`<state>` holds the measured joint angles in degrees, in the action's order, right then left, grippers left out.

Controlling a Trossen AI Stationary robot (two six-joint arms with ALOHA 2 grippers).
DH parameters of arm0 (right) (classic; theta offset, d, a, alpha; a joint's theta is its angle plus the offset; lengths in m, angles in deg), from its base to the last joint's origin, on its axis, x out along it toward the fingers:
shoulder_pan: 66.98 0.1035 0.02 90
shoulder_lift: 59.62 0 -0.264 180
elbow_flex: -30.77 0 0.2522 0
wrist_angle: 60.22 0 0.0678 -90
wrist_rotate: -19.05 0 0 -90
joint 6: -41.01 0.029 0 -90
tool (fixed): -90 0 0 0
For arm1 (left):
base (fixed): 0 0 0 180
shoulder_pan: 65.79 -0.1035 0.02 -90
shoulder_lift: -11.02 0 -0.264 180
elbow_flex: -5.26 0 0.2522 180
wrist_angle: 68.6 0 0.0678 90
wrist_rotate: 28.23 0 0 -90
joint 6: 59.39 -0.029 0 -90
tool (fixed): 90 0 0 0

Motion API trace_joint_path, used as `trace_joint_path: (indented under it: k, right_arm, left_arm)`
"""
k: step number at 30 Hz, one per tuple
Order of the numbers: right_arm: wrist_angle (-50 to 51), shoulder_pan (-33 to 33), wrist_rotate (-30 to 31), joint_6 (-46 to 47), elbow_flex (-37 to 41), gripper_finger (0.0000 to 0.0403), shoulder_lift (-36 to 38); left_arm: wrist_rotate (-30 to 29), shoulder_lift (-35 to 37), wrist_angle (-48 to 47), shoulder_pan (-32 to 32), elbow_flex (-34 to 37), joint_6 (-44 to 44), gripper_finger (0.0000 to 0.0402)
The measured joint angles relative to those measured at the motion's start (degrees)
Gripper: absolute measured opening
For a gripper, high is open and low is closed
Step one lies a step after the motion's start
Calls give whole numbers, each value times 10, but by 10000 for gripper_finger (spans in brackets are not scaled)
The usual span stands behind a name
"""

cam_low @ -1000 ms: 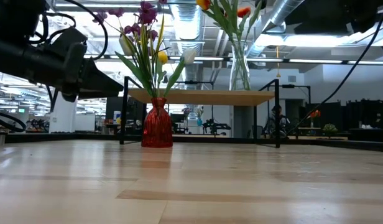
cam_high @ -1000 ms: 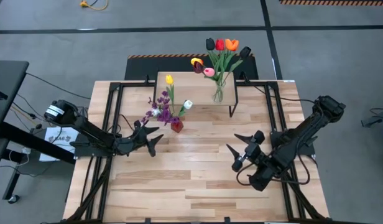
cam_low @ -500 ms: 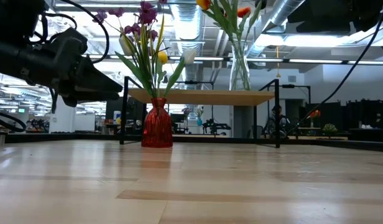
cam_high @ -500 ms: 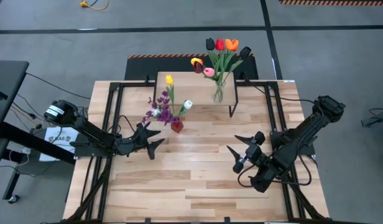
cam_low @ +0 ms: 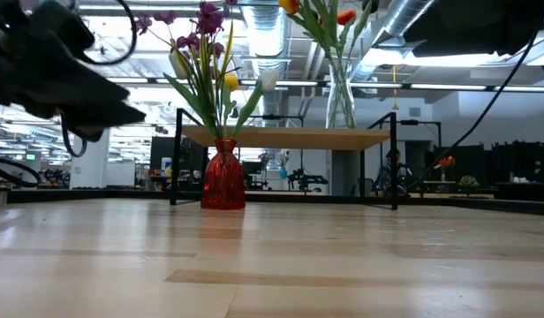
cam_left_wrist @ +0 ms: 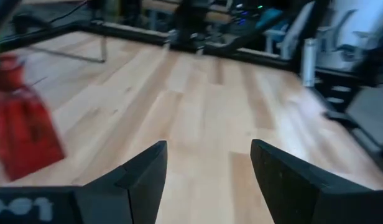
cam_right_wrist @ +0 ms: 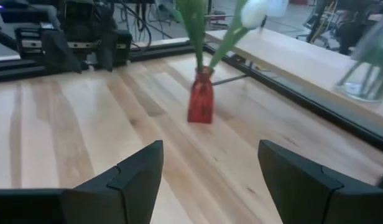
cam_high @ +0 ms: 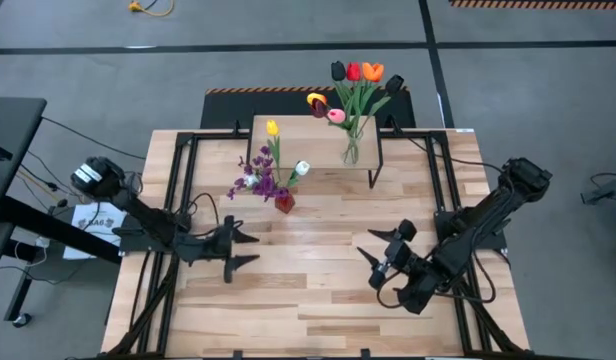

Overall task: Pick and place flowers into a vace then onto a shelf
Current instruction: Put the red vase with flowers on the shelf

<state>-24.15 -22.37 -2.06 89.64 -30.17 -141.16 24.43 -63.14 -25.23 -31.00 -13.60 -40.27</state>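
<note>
A red vase (cam_high: pixel 284 202) stands on the table in front of the shelf (cam_high: pixel 308 125). It holds a yellow tulip (cam_high: pixel 272 128), a white tulip (cam_high: pixel 302 168) and purple blossoms (cam_high: pixel 256 172). On the shelf stands a clear glass vase (cam_high: pixel 350 150) with red, orange, near-black and pink tulips (cam_high: pixel 354 72). My left gripper (cam_high: pixel 250 249) is open, on the near left of the red vase (cam_left_wrist: pixel 20 124) and apart from it. My right gripper (cam_high: pixel 366 242) is open at mid-right, pointing toward the red vase (cam_right_wrist: pixel 201 99).
The shelf's thin black legs (cam_low: pixel 394 159) stand at the far middle of the table, just behind the red vase (cam_low: pixel 223 177). Black frame rails (cam_high: pixel 178 200) run along the table's left and right sides. Bare planks (cam_high: pixel 308 290) lie between the two grippers and the near edge.
My left gripper has swung away from the red vase toward the table's near edge, turning as it went, and stays open. My right gripper has shifted a little toward the near edge. The vases and flowers have kept still.
</note>
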Motion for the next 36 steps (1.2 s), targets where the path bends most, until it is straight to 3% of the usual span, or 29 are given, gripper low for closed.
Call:
trace_joint_path:
  k: [7, 9, 13, 15, 20, 25, 28, 31, 36]
  right_arm:
    - [-146, -38, -15, -66, 0, 235, -46]
    - [-186, -57, -5, -66, 0, 197, -70]
    - [-255, -101, -3, -66, 0, 60, -124]
    - [-266, -125, -12, -71, 0, 18, -153]
    - [-365, -195, -58, -87, 0, 5, -238]
    - [-629, -263, -160, -228, 0, 1, -335]
    - [-760, -288, -189, -298, 0, 1, -382]
    - [-811, -303, -199, -347, 0, 1, -407]
    - [-815, -343, -221, -315, 0, 0, -426]
  left_arm:
    - [12, 55, 2, 63, 0, -54, 222]
    - [11, 71, 2, 80, 0, -71, 222]
    - [11, 101, 2, 110, 0, -108, 222]
    - [11, 117, 2, 124, 0, -123, 222]
    - [10, 136, 3, 157, 0, -143, 222]
    - [7, 138, 4, 181, 0, -149, 222]
    - [1, 138, 5, 191, 0, -150, 222]
    - [-7, 138, 5, 197, 0, -151, 222]
    - [-9, 138, 4, 200, 0, -151, 222]
